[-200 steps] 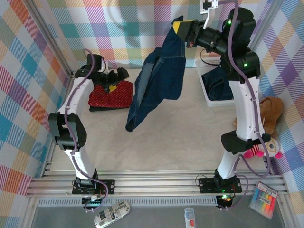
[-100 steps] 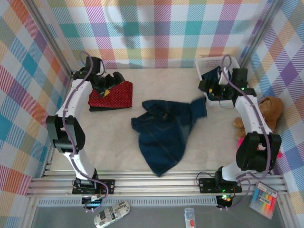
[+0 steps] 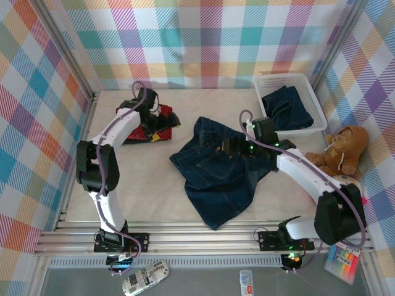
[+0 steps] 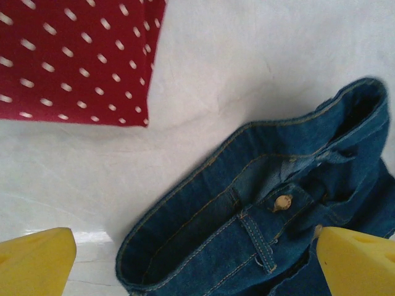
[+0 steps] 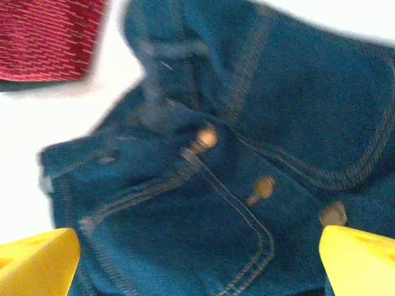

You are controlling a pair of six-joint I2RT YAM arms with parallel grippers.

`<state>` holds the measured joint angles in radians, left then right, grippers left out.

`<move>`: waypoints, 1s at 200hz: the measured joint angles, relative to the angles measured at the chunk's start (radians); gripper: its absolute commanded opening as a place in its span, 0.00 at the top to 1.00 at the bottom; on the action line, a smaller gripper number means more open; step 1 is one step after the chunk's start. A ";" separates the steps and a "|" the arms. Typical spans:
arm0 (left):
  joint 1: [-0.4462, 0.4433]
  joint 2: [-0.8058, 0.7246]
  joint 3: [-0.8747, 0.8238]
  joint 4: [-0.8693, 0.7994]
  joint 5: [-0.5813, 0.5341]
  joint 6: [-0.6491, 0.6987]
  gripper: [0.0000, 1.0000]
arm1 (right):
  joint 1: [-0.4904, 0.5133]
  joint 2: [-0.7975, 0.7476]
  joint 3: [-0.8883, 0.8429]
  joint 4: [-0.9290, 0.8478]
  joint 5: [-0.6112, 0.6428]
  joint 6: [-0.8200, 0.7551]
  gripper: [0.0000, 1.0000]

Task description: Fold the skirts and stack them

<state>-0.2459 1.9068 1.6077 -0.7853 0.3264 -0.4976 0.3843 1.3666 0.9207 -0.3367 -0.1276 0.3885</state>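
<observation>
**Operator A:** Yellow pads (image 5: 37, 262) on the right gripper (image 5: 197, 265) sit above bunched cloth. What failure do we expect here?

**Operator B:** We judge that closing there could pinch several layers at once, because the dark blue denim skirt (image 3: 216, 179) lies crumpled, its buttoned waistband folded over. A lift would then drag the garment into a worse heap rather than flatten it.

**Operator A:** State of both tools?

**Operator B:** We read the right jaws as fully apart, holding nothing. Whether the tips touch the denim, we cannot tell. The left gripper (image 4: 194, 265) is equally wide and empty, over the bare white table (image 4: 259, 55) between the waistband and the red skirt with small white dots (image 4: 74, 55).

**Operator A:** And beyond them?

**Operator B:** The denim skirt lies mid-table, unfolded. The red one lies folded at the far left. Another dark blue denim garment (image 3: 287, 111) sits in the white plastic mesh basket (image 3: 290, 77) at the far right. A careless left sweep could snag the finished fold.
</observation>
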 measured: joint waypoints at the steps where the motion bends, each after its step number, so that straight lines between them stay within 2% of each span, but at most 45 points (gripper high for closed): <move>1: -0.003 0.004 0.001 0.000 0.002 0.000 0.00 | 0.000 0.003 -0.002 0.000 0.002 0.004 0.01; 18: -0.041 0.064 0.019 -0.002 0.031 0.002 0.00 | 0.000 0.069 -0.055 -0.003 0.043 0.101 0.01; 52: -0.115 0.151 0.082 -0.009 0.059 0.019 0.00 | -0.002 0.211 -0.090 0.018 0.034 0.201 0.01; 79: -0.144 0.164 0.124 -0.020 0.077 0.021 0.00 | -0.004 0.321 0.018 0.066 -0.039 0.202 0.01; 106: -0.143 0.164 0.134 -0.025 0.056 0.023 0.00 | -0.003 0.426 0.147 0.087 -0.052 0.167 0.01; 143: -0.108 0.173 0.139 -0.034 0.000 0.031 0.00 | -0.003 0.627 0.417 0.044 -0.025 0.049 0.01; 164: -0.052 0.243 0.206 -0.033 -0.033 0.053 0.00 | -0.003 0.715 0.549 0.016 0.000 -0.010 0.01; 200: 0.033 0.364 0.298 -0.024 -0.106 0.069 0.00 | -0.003 0.704 0.593 -0.035 0.042 -0.066 0.01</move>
<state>-0.2131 2.2711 1.9060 -0.8089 0.2199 -0.4290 0.3813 2.0705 1.5139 -0.3717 -0.0856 0.3229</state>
